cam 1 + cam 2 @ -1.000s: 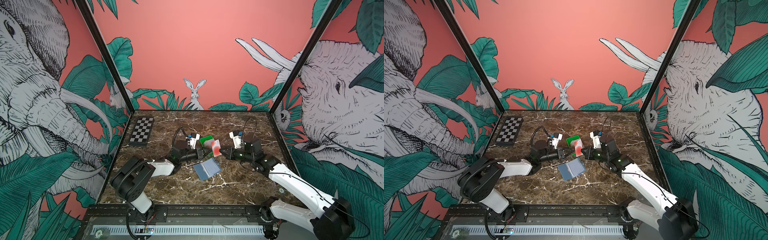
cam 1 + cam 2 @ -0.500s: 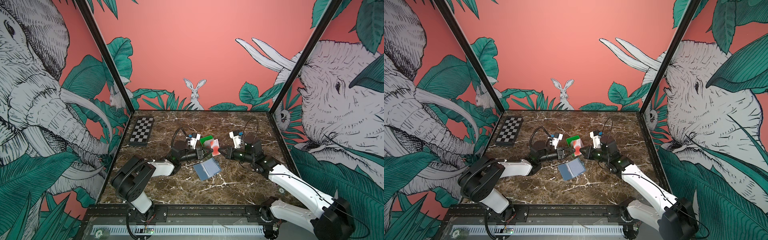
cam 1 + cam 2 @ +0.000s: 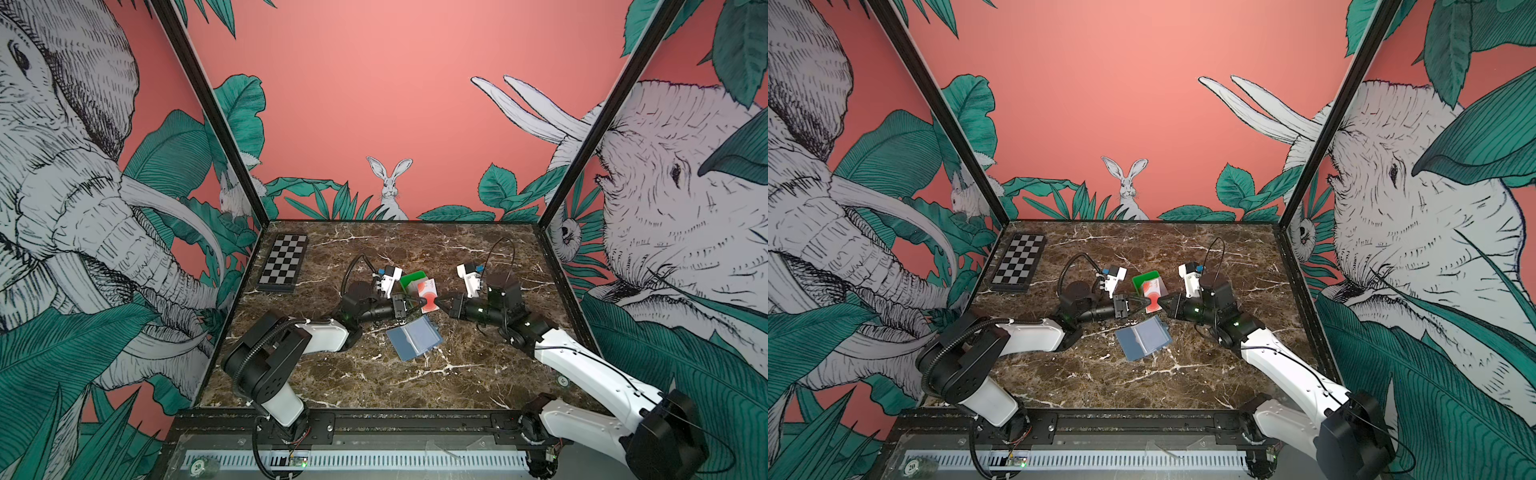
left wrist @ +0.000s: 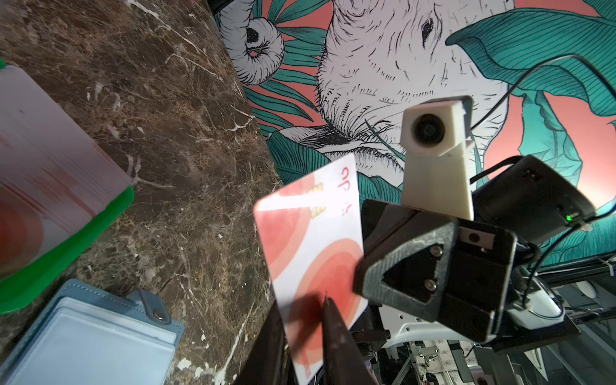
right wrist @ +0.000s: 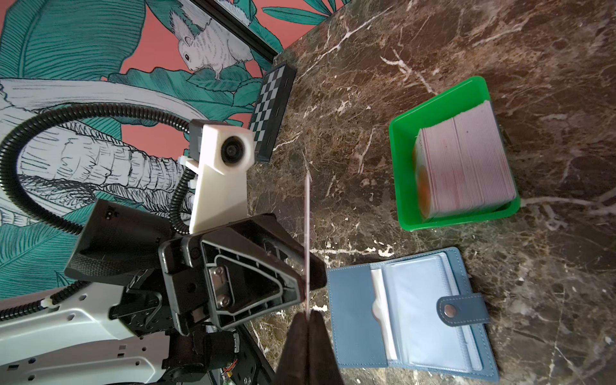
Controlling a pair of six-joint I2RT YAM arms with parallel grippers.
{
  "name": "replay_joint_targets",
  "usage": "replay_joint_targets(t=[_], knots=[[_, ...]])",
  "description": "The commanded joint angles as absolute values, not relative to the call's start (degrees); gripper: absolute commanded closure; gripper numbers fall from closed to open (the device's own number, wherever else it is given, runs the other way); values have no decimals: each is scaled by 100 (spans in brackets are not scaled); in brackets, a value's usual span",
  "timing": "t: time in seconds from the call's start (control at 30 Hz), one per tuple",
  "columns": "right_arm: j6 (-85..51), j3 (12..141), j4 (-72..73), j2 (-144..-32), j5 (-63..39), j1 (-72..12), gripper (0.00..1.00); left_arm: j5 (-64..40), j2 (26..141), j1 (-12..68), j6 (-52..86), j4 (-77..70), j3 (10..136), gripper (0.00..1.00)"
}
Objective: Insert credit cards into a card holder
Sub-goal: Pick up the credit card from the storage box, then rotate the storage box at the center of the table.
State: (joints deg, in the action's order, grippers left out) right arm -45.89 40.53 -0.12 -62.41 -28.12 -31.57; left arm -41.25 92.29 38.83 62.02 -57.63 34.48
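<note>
One credit card [image 3: 430, 300] [image 3: 1152, 300], white with red-orange circles, hangs upright in the air between both grippers. My right gripper [image 5: 307, 315] [image 3: 440, 302] is shut on one end of it, and the card shows edge-on there. My left gripper [image 4: 303, 300] [image 3: 417, 302] straddles the other end, its fingers still slightly apart with the card face [image 4: 310, 240] between them. Just below them, the slate-blue card holder [image 3: 415, 337] [image 5: 410, 310] lies open on the table, clear sleeves up and snap tab out.
A green tray [image 3: 409, 277] [image 5: 403, 166] just behind the grippers holds a thick stack of cards [image 5: 466, 163]. A small checkerboard [image 3: 284, 266] lies at the back left. Dark marble table, with printed walls on three sides.
The left jaws have narrowed around the card's free end. The right gripper keeps its hold, and both arms and the card holder stay about where they were.
</note>
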Motion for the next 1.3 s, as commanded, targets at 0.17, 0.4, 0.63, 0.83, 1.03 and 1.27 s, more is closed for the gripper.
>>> replay_joint_targets(t=[0.17, 0.4, 0.63, 0.83, 1.03, 1.27], knots=[[-4347, 3976, -152, -6314, -2572, -3186, 95, -4230, 8992, 3908, 6175, -5850, 3478, 86], [-4271, 3891, -216, -6328, -2460, -3182, 81, -4119, 8923, 3905, 6149, -5682, 3434, 97], [-4017, 3826, -740, -6311, -1966, -3224, 75, -3754, 8607, 3911, 5720, -4684, 3274, 100], [-3721, 3675, -1136, -6377, -1450, -3363, 74, -3209, 8149, 3906, 5328, -3720, 3103, 100], [-3397, 3612, -1393, -6864, -1078, -3497, 76, -2915, 7876, 3876, 5269, -3568, 2834, 100], [-3353, 3608, -1106, -7562, -963, -3614, 83, -2714, 7567, 3876, 5177, -3612, 2641, 100]])
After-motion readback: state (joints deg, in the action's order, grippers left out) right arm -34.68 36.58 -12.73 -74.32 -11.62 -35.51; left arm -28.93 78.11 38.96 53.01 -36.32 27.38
